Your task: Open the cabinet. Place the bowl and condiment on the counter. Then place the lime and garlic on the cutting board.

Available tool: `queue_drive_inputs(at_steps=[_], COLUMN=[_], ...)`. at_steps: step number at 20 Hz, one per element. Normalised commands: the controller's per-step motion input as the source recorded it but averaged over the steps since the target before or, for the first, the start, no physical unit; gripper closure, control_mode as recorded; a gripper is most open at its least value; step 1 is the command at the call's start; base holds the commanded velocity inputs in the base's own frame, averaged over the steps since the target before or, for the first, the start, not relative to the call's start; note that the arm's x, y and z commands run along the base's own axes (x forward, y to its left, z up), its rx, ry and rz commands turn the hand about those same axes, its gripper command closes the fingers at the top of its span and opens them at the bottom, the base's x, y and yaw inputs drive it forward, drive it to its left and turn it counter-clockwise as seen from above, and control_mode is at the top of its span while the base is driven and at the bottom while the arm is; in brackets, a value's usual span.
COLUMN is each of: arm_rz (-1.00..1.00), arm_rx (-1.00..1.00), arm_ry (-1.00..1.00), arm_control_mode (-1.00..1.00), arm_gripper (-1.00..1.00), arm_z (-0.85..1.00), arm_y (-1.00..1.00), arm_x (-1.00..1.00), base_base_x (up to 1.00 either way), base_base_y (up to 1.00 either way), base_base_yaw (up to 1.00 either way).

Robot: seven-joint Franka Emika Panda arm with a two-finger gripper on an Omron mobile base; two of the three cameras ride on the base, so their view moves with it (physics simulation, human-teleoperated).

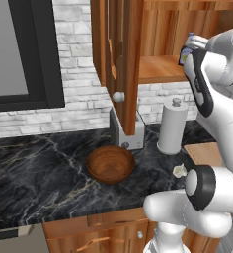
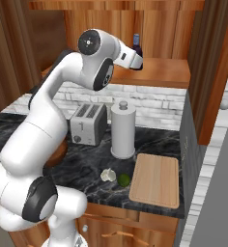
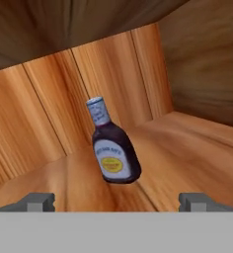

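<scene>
The claw (image 3: 116,200) is up inside the cabinet (image 1: 163,34), jaws spread wide, gripping nothing. Through the hand view the two fingertips (image 3: 38,201) sit far apart at the bottom, and right between them, a little way ahead, stands the condiment (image 3: 112,148): dark bottle, blue cap, pale label, upright on the wooden shelf (image 3: 187,148) and leaning only because the camera is rolled. No contact with it; there is shelf visible between tips and bottle.

From the right base view, the white arm (image 2: 53,111) arches up and over, wrist poked into the open cabinet, and the condiment's blue cap (image 2: 136,37) peeks just past the hand on the shelf.

Down on the worktop (image 1: 34,168), black marble with pale veins, the bowl (image 1: 110,164) sits in the open, dark-brown and round, just in front of the toaster (image 2: 88,124). Beside the toaster stands the paper-towel roll (image 2: 122,129), tall and white. Nearer the front edge, the garlic (image 2: 106,174) and the lime (image 2: 123,180) lie close together on the marble, the lime just beside the cutting board (image 2: 155,179), neither one on it. The board lies flat and bare at the right end of the worktop. The cabinet door (image 1: 121,59) hangs swung open above the toaster, its round knob (image 1: 118,97) pointing out.
</scene>
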Motion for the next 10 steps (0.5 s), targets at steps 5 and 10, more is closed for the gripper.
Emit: queue_drive_inputs(at_steps=[5, 10], arm_rz=[0.0, 0.0], arm_rx=[0.0, 0.0], arm_ry=[0.0, 0.0], arm_control_mode=[-1.0, -1.0], arm_gripper=[-1.0, -1.0], arm_z=[0.0, 0.0], arm_y=[0.0, 0.0], arm_x=[0.11, 0.29], base_base_x=[0.0, 0.0], base_base_y=[0.0, 0.0], base_base_yaw=[0.0, 0.0])
